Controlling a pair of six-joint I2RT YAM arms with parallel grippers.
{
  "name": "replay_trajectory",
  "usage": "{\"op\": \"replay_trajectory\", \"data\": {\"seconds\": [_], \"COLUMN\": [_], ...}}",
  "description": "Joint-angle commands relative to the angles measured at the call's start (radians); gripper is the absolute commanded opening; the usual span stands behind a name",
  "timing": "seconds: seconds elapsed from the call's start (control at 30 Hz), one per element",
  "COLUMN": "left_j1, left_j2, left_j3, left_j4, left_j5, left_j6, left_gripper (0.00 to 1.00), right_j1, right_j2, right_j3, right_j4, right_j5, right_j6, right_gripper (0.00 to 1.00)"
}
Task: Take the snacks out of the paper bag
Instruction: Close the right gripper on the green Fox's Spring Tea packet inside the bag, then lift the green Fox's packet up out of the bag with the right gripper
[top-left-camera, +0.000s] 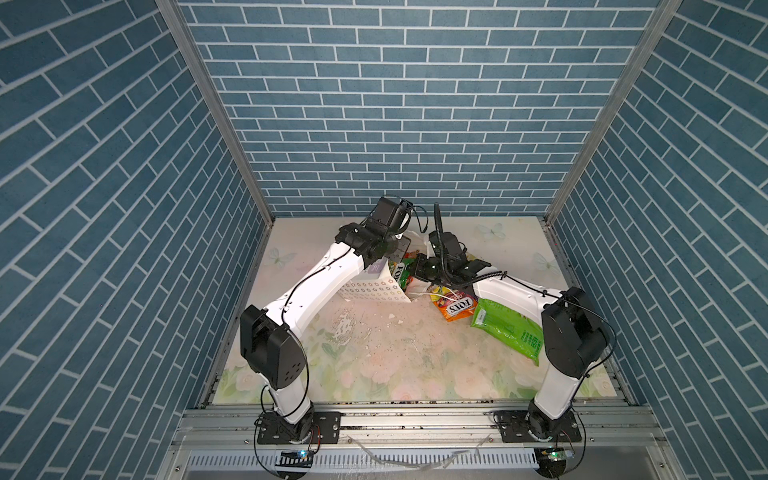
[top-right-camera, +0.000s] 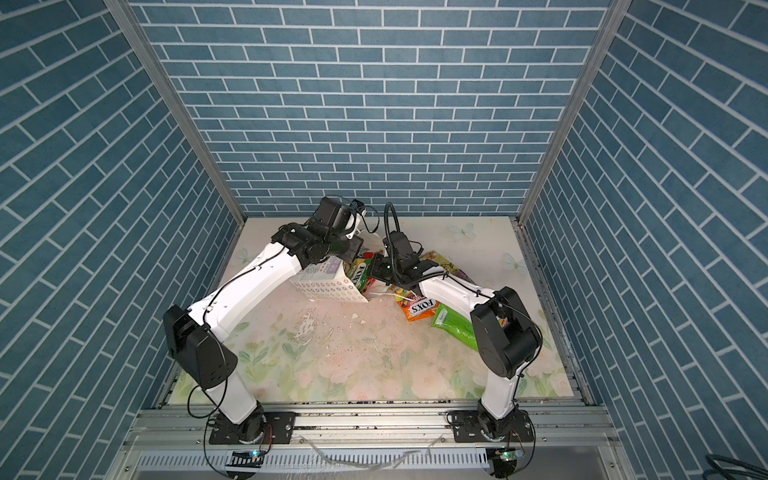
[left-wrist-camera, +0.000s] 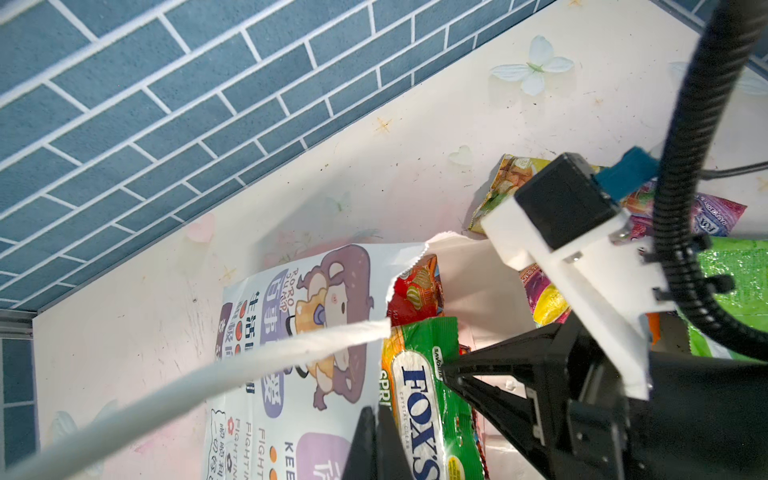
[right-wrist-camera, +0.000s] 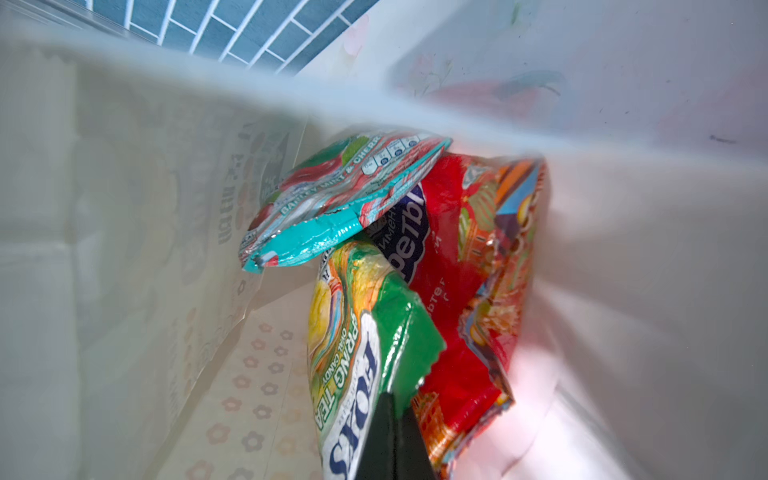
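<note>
Now, one paper bag (top-left-camera: 374, 289), three snacks (right-wrist-camera: 345, 199) inside.

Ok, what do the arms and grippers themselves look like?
The left arm and right arm have white shells, black joint housings and thin black cables. The left gripper and right gripper are black with tapering fingers. The right wrist carries a white camera bracket and ribbed black hose.

Floral tabletop (top-left-camera: 374, 365), scuffed; blue brick walls (top-left-camera: 395, 104) around.
</note>
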Motion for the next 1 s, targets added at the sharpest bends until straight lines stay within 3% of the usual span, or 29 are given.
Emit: {"op": "replay_trajectory", "data": {"seconds": [0.0,0.47,0.93,0.97], "left_j1": [0.007,0.016,0.018,0.018], "left_j2": [-0.047,-0.065,-0.063,-0.061], "left_j3": [0.005,-0.012,-0.009,-0.008], "left_j4": [0.018,0.025,0.036,0.037], "left_j5": [0.003,0.009,0.028,0.030], "left_j6": [0.010,0.009,0.008,0.006], "left_gripper": [0.00,0.00,0.00,0.00], "right_j1": [-0.014,-0.050,-0.052,-0.052], "right_j2": [-0.059,-0.160,-0.136,-0.134], "right_j3": [-0.010,-0.119,-0.120,-0.121], "right_j4": [0.023,0.000,0.028,0.033], "right_j5": [0.047,0.085,-0.006,-0.010], "right_j6": [-0.027,-0.030,-0.024,-0.024], "right_gripper": [0.00,0.00,0.00,0.04]}}
